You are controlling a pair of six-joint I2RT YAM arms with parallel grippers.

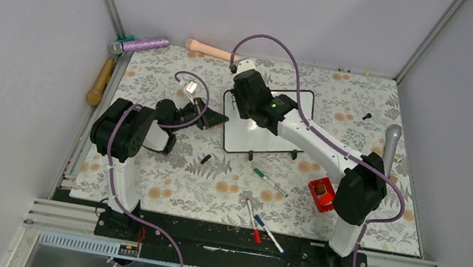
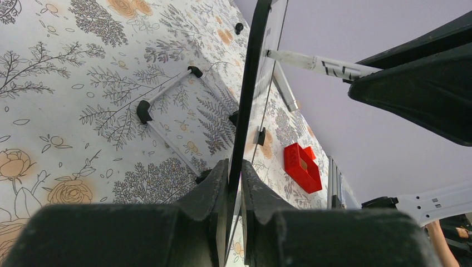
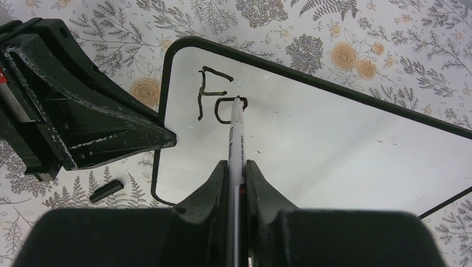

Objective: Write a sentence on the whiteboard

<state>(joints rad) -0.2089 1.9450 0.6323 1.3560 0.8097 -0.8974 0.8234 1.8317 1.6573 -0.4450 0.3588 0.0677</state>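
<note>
The whiteboard point(image 1: 254, 140) lies mid-table, tilted. In the right wrist view the whiteboard point(image 3: 334, 144) carries the start of the sentence point(image 3: 210, 94): a black "F" and a partly drawn second letter at its upper left. My right gripper point(image 3: 236, 167) is shut on a white marker point(image 3: 236, 139), whose tip touches the board at that second letter. My left gripper point(image 2: 235, 167) is shut on the whiteboard's black frame point(image 2: 250, 83), seen edge-on. From above, the left gripper point(image 1: 216, 119) sits at the board's left edge and the right gripper point(image 1: 248, 96) over its upper left.
Loose markers lie near the front: green point(image 1: 269, 180), red point(image 1: 253, 221), blue point(image 1: 269, 233). A black cap point(image 1: 205, 159) and a red box point(image 1: 321, 193) lie by the board. A wooden handle point(image 1: 100, 81), purple microphone point(image 1: 140, 44), beige object point(image 1: 211, 49) and grey microphone point(image 1: 390, 147) line the edges.
</note>
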